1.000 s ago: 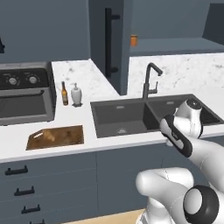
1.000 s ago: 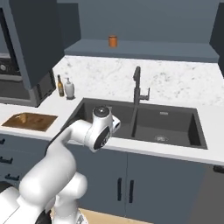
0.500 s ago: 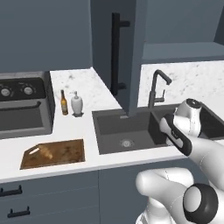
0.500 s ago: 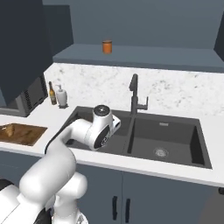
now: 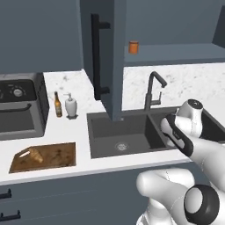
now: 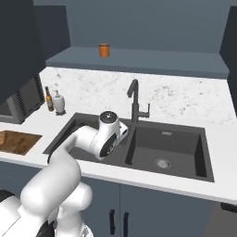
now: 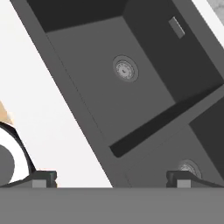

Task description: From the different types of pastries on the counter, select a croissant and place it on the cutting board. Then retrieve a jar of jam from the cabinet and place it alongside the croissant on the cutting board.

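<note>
Croissant [image 5: 34, 154] on cutting board [image 5: 57, 154], jam jar [image 5: 133, 47] on cabinet shelf, jaws spread over sink [image 7: 100, 87].

Croissant [image 5: 34, 154] on cutting board [image 5: 52, 156], left of sink [image 5: 127, 134].

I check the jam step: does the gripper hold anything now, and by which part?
Nothing is held. The gripper is open over the dark double sink, with no object between its fingertips.
</note>
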Available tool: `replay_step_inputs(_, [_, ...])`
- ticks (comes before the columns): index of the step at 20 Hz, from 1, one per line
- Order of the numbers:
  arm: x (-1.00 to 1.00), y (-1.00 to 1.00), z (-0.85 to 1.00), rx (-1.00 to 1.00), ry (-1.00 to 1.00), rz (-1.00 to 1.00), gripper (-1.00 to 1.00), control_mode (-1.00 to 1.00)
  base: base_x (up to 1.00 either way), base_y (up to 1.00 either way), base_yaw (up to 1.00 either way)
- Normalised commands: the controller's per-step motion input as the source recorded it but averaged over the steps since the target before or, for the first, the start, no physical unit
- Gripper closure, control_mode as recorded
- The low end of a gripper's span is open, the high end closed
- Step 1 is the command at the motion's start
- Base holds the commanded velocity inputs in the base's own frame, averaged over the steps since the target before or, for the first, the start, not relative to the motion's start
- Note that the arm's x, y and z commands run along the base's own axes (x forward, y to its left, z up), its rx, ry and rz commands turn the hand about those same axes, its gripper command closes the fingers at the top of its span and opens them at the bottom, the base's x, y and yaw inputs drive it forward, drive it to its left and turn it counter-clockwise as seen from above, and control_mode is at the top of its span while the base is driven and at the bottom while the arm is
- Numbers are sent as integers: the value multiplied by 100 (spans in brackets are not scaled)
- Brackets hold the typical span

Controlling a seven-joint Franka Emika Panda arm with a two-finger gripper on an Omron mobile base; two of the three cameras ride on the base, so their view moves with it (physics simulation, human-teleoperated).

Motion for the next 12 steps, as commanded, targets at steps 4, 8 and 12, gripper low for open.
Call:
replay_step_inputs(4, [0,0,0,0,0,0,-100,100,60,0,0])
replay_step_inputs(8, [0,0,0,0,0,0,-100,100,57,-1,0])
replay_step_inputs(12, [0,0,0,0,0,0,-100,100,28,-6,0])
